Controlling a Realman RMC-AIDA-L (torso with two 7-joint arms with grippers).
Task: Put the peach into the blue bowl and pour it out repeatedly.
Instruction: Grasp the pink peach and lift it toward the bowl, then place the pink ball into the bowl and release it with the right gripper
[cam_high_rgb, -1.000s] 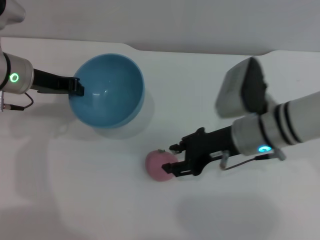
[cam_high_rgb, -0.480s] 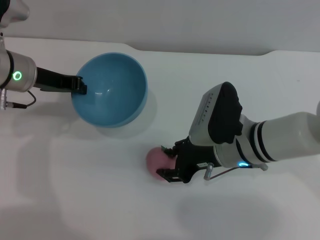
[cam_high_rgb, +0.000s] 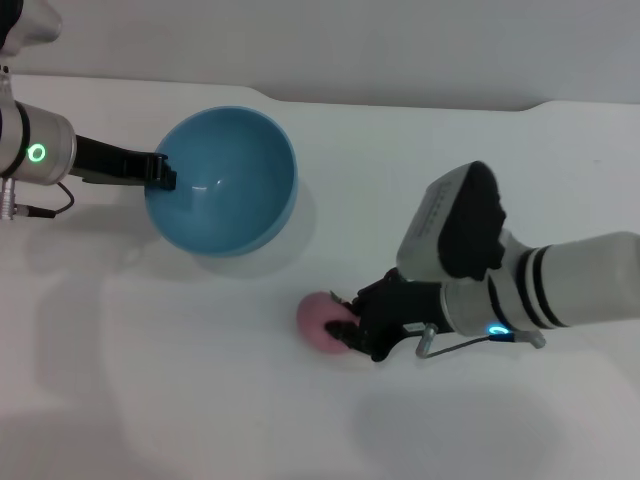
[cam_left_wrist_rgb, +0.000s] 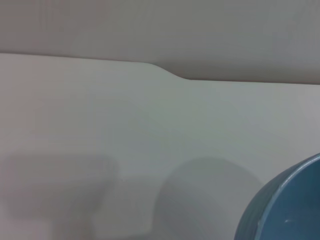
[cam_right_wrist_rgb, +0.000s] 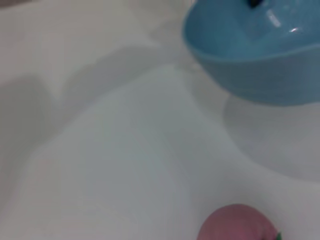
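The pink peach lies on the white table in front of the blue bowl. My right gripper reaches in from the right and is closing on the peach's right side. At the back left the bowl hangs tilted, its inside facing up and holding nothing. My left gripper is shut on the bowl's left rim. The right wrist view shows the peach close by and the bowl farther off. In the left wrist view only an edge of the bowl appears.
The white table stretches around both objects, bare to the front and left. Its far edge runs along the back with a small step in it. The right arm's bulky wrist hovers just right of the peach.
My right gripper came in from the right, lowered its fingers around the peach and began closing on it. The peach shifted only slightly. The left gripper and bowl barely moved.
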